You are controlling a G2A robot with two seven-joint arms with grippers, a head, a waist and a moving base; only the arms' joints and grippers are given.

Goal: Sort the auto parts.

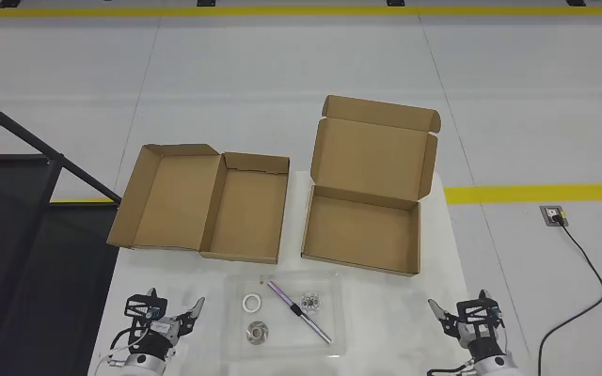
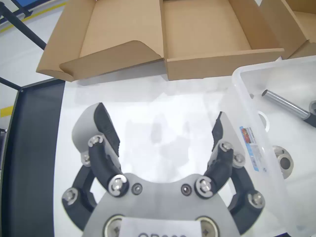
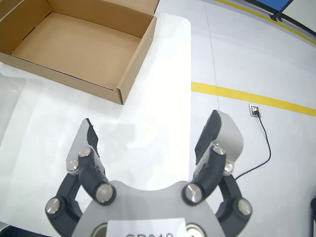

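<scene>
Both grippers gape wide and empty. Parts lie in the tray (image 2: 237, 82) between them, nearer the left gripper (image 2: 160, 109) than the right gripper (image 3: 150, 117). The rod (image 1: 299, 312) lies diagonally, far end leftward.

in the left wrist view the metal rod (image 2: 287, 106) runs off the picture's edge inside the clear tray (image 2: 271, 65), whose far side is cut off too, and the round flanged part (image 2: 284, 162) shows dimly through the tray wall. the second cardboard box (image 2: 291, 25) is cropped to one corner there. from the top, the small clustered piece (image 1: 310, 302) beside the rod is too small to tell what it is.
</scene>
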